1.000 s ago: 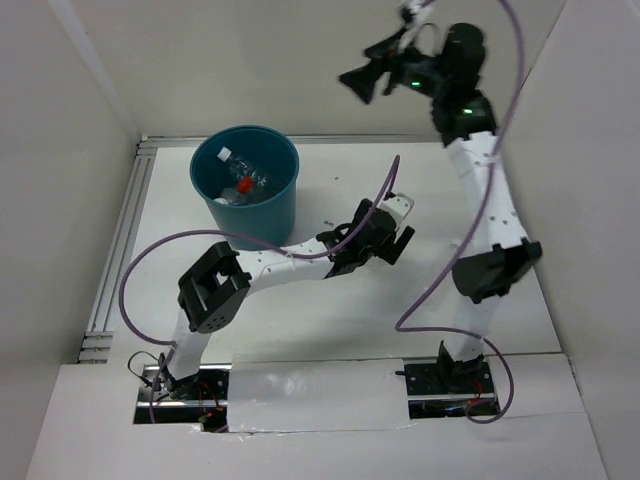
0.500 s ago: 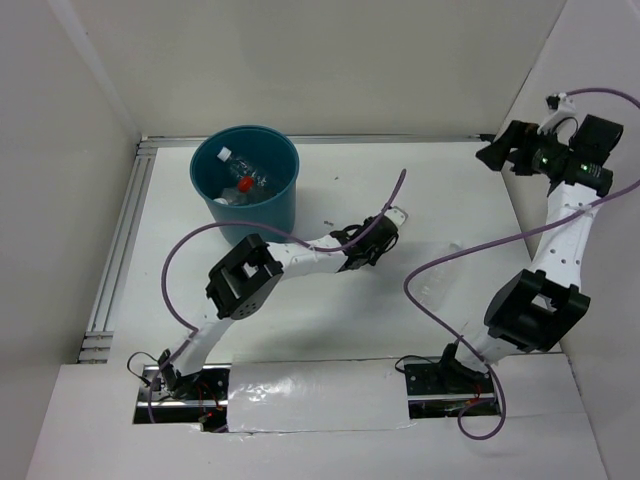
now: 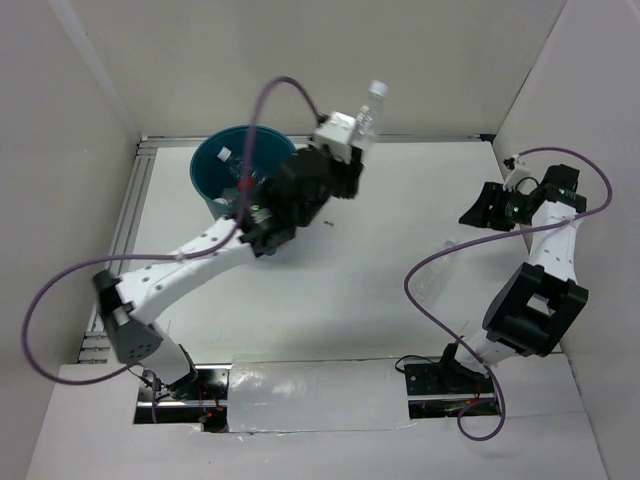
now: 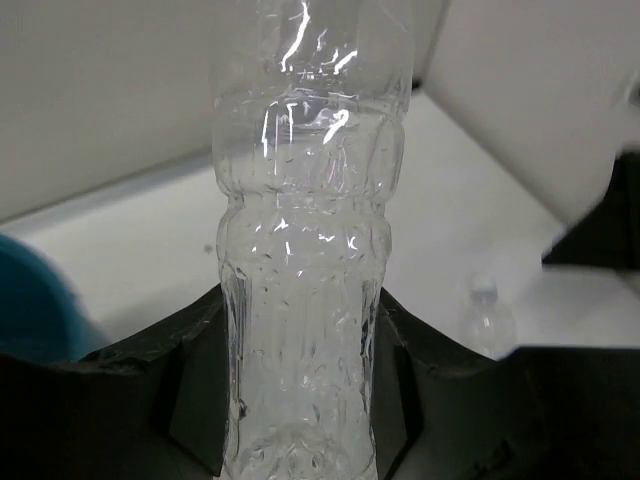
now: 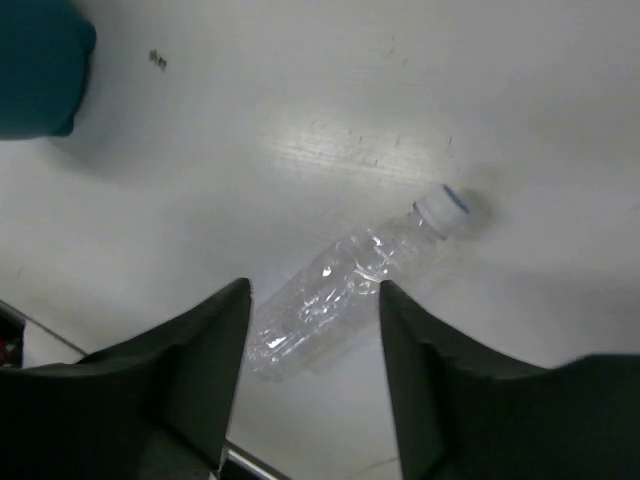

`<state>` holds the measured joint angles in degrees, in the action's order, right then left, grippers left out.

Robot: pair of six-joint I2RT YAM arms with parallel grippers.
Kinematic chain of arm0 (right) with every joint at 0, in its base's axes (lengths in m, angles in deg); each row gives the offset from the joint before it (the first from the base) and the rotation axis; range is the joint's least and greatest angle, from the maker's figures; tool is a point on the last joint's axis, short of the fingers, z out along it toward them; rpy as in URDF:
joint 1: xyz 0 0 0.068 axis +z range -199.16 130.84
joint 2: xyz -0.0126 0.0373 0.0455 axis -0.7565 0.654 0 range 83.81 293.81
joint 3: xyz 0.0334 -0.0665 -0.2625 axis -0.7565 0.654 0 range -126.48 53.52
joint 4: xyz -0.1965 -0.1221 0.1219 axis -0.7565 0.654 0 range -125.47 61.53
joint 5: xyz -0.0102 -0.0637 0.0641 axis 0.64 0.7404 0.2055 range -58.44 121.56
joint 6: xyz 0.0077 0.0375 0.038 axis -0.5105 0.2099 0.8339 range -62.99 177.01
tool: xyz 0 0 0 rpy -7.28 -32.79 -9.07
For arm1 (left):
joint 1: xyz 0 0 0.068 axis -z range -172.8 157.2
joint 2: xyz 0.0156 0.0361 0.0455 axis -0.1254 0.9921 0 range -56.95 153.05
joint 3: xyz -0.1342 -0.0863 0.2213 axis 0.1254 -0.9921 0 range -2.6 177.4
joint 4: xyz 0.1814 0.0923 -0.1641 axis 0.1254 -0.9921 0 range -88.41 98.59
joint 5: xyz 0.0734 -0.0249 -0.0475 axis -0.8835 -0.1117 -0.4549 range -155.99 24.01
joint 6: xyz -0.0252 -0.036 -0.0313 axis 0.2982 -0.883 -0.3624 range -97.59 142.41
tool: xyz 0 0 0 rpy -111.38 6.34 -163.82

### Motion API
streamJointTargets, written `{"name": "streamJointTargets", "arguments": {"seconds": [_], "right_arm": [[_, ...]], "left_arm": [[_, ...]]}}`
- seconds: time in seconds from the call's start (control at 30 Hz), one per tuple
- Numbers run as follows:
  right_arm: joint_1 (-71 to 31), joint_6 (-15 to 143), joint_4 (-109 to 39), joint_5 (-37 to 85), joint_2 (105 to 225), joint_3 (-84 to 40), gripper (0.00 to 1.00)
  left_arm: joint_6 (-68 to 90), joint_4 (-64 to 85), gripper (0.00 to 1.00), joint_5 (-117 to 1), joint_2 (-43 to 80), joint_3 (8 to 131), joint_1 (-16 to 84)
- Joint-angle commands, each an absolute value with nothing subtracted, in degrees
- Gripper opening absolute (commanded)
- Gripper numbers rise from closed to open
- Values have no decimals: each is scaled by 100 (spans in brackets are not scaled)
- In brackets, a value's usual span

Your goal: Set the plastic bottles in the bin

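Note:
A clear plastic bottle point(image 4: 310, 180) with a white cap point(image 3: 377, 90) stands upright in my left gripper point(image 4: 300, 312), which is shut on its lower body. That gripper point(image 3: 350, 140) is raised high, just right of the teal bin point(image 3: 212, 165), whose rim the arm partly hides. Another clear bottle point(image 5: 400, 240) with a white cap lies on its side on the table. My right gripper point(image 5: 312, 290) hangs open above it, one finger on each side and not touching. In the top view this gripper point(image 3: 478, 212) is at the table's right.
A cardboard wall stands close behind the right arm point(image 3: 545, 250), and another wall runs along the back. The bin's teal side point(image 5: 35, 65) shows at the upper left of the right wrist view. The lying bottle point(image 4: 485, 318) also appears in the left wrist view.
My left gripper closed on a bottle at mid-table and lifted it up toward the bin. My right arm swung down from high at the back to low over the bottle on the right.

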<state>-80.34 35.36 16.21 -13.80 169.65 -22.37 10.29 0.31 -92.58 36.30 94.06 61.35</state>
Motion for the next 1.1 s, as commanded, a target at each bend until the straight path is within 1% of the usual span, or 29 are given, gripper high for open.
{"name": "streamJointTargets", "arguments": {"seconds": [0.0, 0.03, 0.07, 0.13, 0.17, 0.2, 0.3, 0.33, 0.4, 0.43, 0.53, 0.57, 0.63, 0.77, 0.83, 0.87, 0.93, 0.97, 1.03, 1.07], "right_arm": [[-8071, 3074, 2051, -1098, 16757, -1917, 65], [-8071, 3073, 2051, -1098, 16757, -1742, 68], [-8071, 3073, 2051, -1028, 16757, -1688, 77], [-8071, 2916, 2173, -975, 16757, -1635, 79], [-8071, 2915, 2261, -975, 16844, -1635, 84], [-8071, 2915, 2375, -922, 16958, -1635, 87], [-8071, 2845, 2517, -747, 17143, -1635, 93], [-8071, 3036, 2517, -581, 17143, -1635, 93], [-8071, 3178, 2377, -430, 17143, -1582, 94], [-8071, 3379, 2237, -264, 17082, -1513, 94], [-7878, 3617, 2000, 17, 17151, -1450, 95], [-7739, 3818, 1929, 97, 17152, -1389, 95], [-7562, 4074, 1771, 334, 17362, -1336, 95], [-7193, 4461, 1542, 405, 17723, -1275, 95], [-6903, 4637, 1349, 405, 17872, -1275, 95], [-6798, 4820, 1296, 579, 18055, -1275, 95], [-6551, 4980, 1226, 677, 18241, -1275, 93], [-6472, 5111, 1155, 747, 18398, -1275, 89], [-6288, 5174, 1067, 801, 18462, -1275, 79], [-6287, 5243, 1067, 853, 18540, -1275, 67]], "left_arm": [[1081, -29, 23, -10042, 2928, 9049, 5599], [1081, -29, 24, -10096, 2779, 8882, 5450], [959, -29, 24, -10097, 2655, 8637, 5109], [731, -135, 25, -10045, 2330, 8425, 4791], [669, -187, 25, -10044, 2251, 8224, 4642], [668, -240, 29, -10044, 2180, 8126, 4405], [554, -327, 37, -9904, 2057, 7791, 4027], [554, -328, 49, -9843, 2057, 7791, 3947], [554, -328, 64, -9763, 2057, 7642, 3832], [501, -389, 79, -9693, 2057, 7581, 3779], [501, -389, 97, -9692, 2057, 7518, 3656], [501, -389, 100, -9623, 2057, 7457, 3604], [501, -389, 100, -9570, 1996, 7457, 3603], [649, -389, 100, -9447, 1741, 7615, 3603], [790, -267, 100, -9359, 1539, 7554, 3804], [974, -206, 100, -9106, 1260, 7484, 3866], [1133, 74, 100, -8833, 890, 7089, 4137], [1229, 172, 100, -8544, 688, 6914, 4235], [1292, 278, 100, -8401, 72, 6360, 4560], [1292, 278, 100, -8322, -121, 6184, 4639]]}}
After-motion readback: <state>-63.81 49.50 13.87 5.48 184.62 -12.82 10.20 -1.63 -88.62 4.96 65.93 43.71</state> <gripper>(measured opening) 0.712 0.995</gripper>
